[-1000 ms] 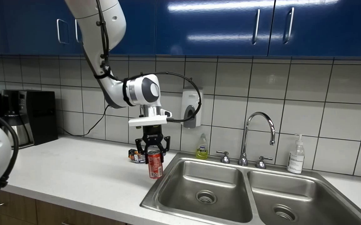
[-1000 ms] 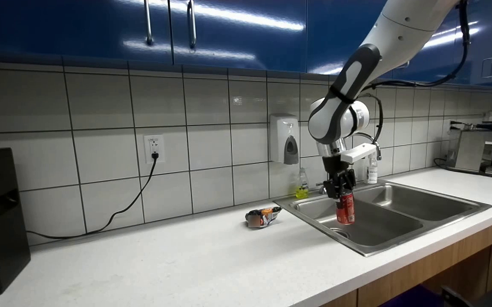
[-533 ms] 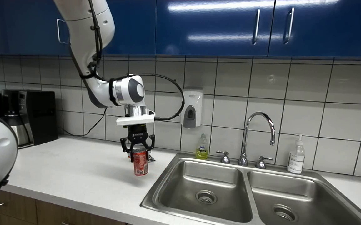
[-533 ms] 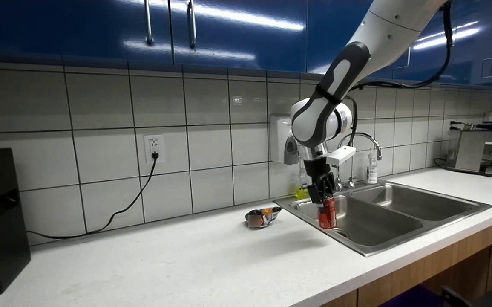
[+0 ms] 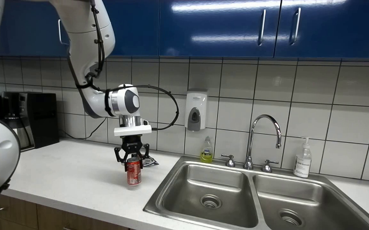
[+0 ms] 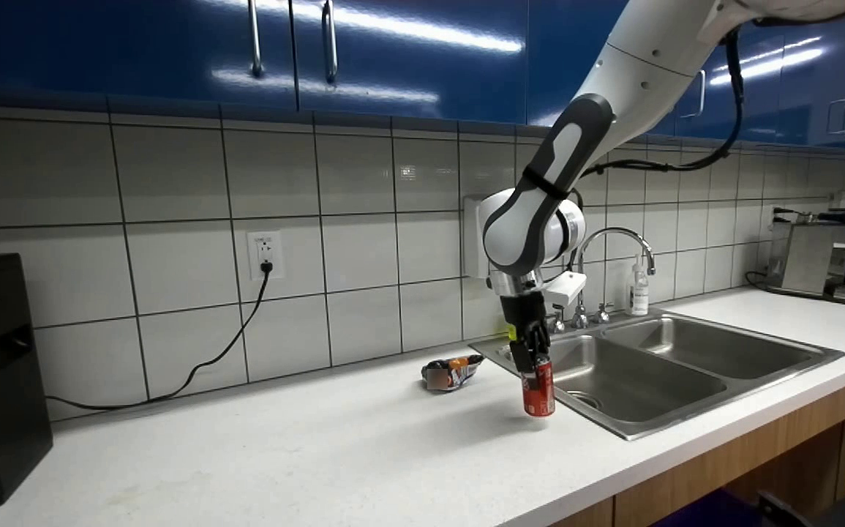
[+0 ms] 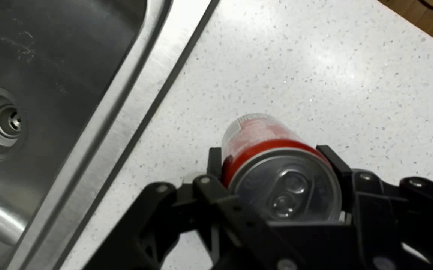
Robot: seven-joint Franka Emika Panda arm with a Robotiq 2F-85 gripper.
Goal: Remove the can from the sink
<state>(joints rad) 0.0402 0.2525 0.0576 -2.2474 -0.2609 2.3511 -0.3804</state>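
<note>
The red can [image 5: 134, 174] is upright in my gripper [image 5: 134, 165], over the counter beside the sink [image 5: 154, 203]. In an exterior view the can [image 6: 539, 399] also shows in the gripper [image 6: 533, 369], at the near side of the sink rim [image 6: 598, 423]. Its base is at or just above the counter; I cannot tell if it touches. In the wrist view the gripper's fingers [image 7: 273, 162] press both sides of the can [image 7: 287, 183], whose silvery top with pull tab faces the camera. The sink [image 7: 126, 116] lies to the left there.
A small dark multicoloured packet [image 6: 453, 372] lies on the counter behind the can. A yellow soap bottle [image 5: 206, 151], chrome faucet [image 5: 249, 143] and pump bottle [image 5: 302, 161] stand along the sink's back. A black coffee machine [image 5: 42, 119] stands at the counter's far end.
The gripper has carried the can sideways, from by the sink's edge to over the counter, and then lowered it. It stays held throughout. The packet and sink have not moved.
</note>
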